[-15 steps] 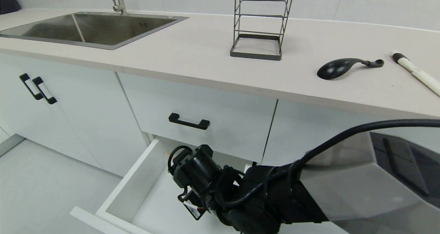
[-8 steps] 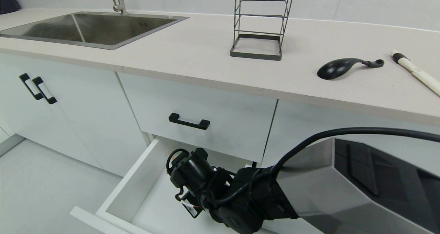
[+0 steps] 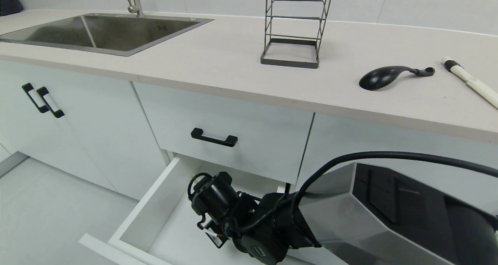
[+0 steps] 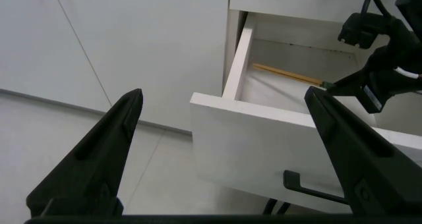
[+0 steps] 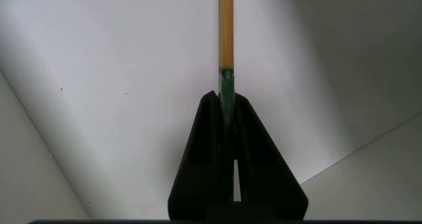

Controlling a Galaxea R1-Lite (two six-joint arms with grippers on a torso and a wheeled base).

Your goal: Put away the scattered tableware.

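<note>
My right gripper (image 5: 225,100) clamped the chopstick (image 5: 225,26) over the drawer (image 3: 144,212), six o'clock of the handle (image 3: 213,137); I judged lowering it flat before release wisest.

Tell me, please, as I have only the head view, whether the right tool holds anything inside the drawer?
Observer: Yes, the right tool is shut on the green end of a yellow chopstick.
Operator: Which way does the chopstick point?
Observer: In the left wrist view it stretches low over the floor of the drawer, toward a side wall.
Operator: And the left tool?
Observer: The left tool is open, outside the drawer, holding nothing.
</note>
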